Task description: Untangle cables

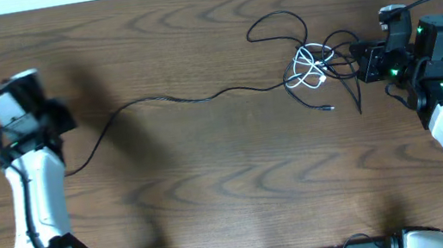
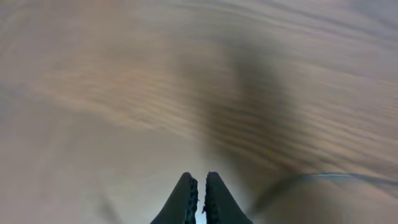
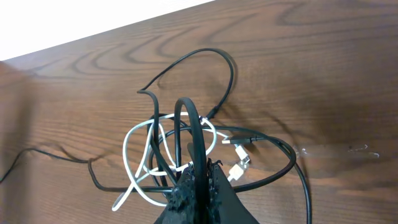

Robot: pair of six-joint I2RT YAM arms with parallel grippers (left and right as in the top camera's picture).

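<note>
A tangle of black cables (image 1: 324, 49) and one short white cable (image 1: 305, 73) lies at the table's right back. One long black cable (image 1: 192, 98) runs left from the tangle and curves down toward the left arm. My right gripper (image 1: 359, 62) is at the tangle's right side. In the right wrist view it (image 3: 200, 177) is shut on an arched black cable loop (image 3: 194, 121), with the white cable (image 3: 132, 142) and its plugs (image 3: 239, 163) just beyond. My left gripper (image 1: 59, 121) (image 2: 199, 183) is shut and empty above bare wood. The long cable's end (image 2: 336, 178) shows blurred to its right.
The wooden table (image 1: 230, 184) has its back edge along the top of the overhead view. A small black plug end (image 1: 327, 109) lies in front of the tangle. The arms' own thicker wires hang at the far left and far right.
</note>
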